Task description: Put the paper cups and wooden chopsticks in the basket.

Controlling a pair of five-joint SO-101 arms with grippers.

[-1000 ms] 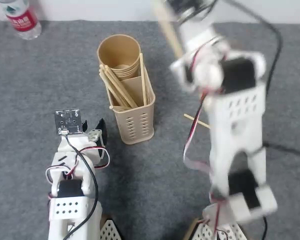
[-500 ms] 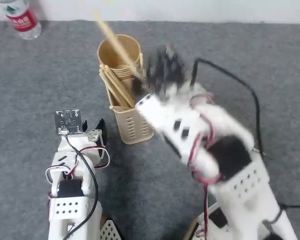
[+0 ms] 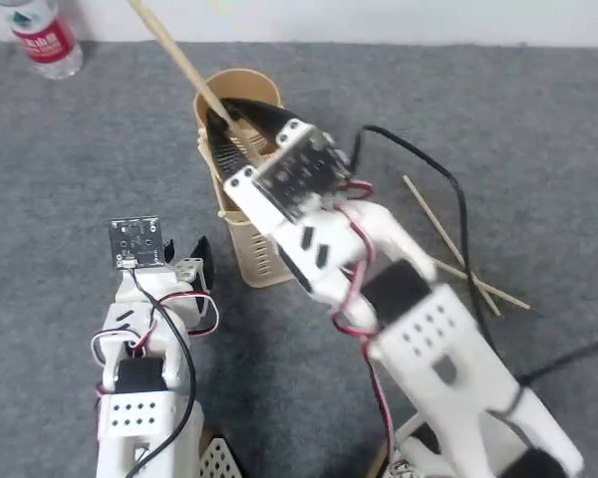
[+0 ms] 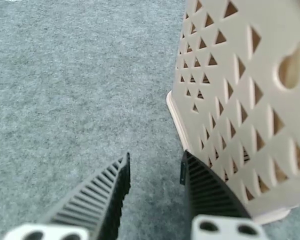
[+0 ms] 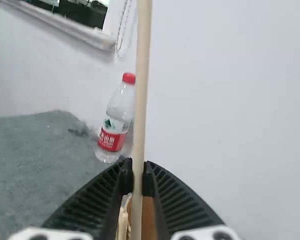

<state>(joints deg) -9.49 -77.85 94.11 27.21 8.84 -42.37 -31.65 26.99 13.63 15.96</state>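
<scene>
Grey felt desk (image 3: 538,119), white wall (image 5: 230,100); one basket (image 3: 269,249), one bottle (image 3: 42,38), two loose chopsticks (image 3: 445,235). The right fingers (image 5: 165,200) pinch a third chopstick (image 5: 140,90); the left fingers (image 4: 107,195) stand narrowly apart.

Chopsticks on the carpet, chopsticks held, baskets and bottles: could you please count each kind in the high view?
Chopsticks on the carpet: 2
Chopstick in the right gripper: 1
Basket: 1
Bottle: 1
Total: 5

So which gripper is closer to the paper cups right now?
Right. The right gripper, jaws shut on a chopstick, hangs over the paper cups in the basket. The left gripper sits low beside the basket's base, jaws open.
</scene>
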